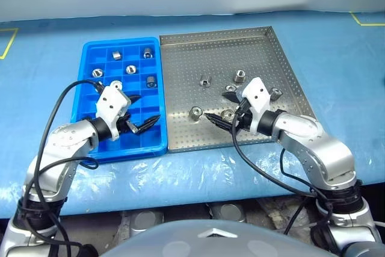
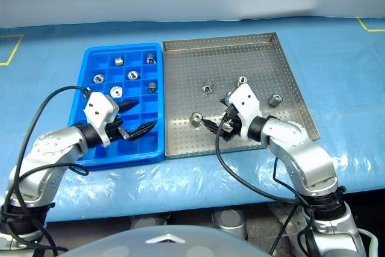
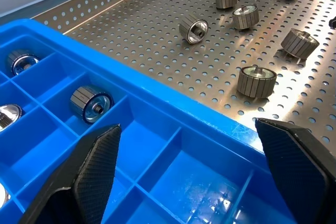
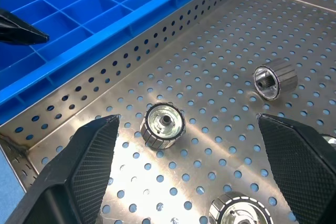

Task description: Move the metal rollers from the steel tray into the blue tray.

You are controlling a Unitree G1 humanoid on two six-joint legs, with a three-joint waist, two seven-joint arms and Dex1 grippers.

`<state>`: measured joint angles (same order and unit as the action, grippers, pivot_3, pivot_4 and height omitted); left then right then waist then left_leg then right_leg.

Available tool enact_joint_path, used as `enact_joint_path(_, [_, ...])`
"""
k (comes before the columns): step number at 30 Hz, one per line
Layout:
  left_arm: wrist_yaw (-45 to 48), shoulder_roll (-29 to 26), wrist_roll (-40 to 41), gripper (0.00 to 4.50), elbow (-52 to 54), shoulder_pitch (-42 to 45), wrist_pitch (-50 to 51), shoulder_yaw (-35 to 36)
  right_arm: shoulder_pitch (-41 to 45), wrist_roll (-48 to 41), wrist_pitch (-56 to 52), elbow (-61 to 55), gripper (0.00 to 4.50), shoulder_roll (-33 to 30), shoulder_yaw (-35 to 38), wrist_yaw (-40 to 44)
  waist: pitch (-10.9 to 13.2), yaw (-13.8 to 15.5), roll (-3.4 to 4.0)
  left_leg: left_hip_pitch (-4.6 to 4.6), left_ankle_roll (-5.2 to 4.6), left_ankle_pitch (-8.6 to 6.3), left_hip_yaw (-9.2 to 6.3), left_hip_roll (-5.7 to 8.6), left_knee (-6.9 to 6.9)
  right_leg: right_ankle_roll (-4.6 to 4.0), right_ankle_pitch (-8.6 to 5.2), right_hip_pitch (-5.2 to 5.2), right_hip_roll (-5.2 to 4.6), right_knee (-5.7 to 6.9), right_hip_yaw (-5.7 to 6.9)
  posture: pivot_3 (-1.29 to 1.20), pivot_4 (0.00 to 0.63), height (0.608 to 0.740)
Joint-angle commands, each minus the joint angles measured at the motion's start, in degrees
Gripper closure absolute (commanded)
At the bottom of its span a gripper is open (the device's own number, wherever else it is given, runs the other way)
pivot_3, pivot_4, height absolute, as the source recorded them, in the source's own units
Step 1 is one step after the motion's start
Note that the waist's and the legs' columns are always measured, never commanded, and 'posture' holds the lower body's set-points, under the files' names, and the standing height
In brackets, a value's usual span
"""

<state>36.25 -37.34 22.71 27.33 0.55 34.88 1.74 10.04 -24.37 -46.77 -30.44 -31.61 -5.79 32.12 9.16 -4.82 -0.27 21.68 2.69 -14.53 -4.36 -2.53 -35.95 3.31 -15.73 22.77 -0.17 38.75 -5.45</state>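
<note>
Blue tray left of centre holding six metal rollers, steel tray beside it with more, left gripper and right gripper both spread wide, empty

six metal rollers sit in compartments of the one blue tray; six more lie loose on the one steel tray, toward its middle and right edge.
</note>
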Motion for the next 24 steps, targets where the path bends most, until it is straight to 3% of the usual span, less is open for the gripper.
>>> enact_joint_path(1, [-0.23,-0.52,0.43,0.04,2.87,-0.25,0.16,1.72,-0.13,-0.06,0.67,-2.95,0.04,-0.6,0.6,0.0,0.0,-0.02,0.0,0.0,0.0,0.0,0.0,0.0,0.0,0.0,0.0,0.0,0.0,0.0,0.0,-0.06,0.15,0.74])
enact_joint_path(24, [0.17,-0.56,0.56,0.04,2.38,0.06,-0.13,1.87,-1.28,1.62,0.32,-3.15,0.04,-1.43,0.53,-1.24,0.0,-0.04,0.0,0.0,0.0,0.0,0.01,0.0,-0.01,0.0,0.0,0.0,0.0,0.0,0.0,-0.07,0.15,0.74])
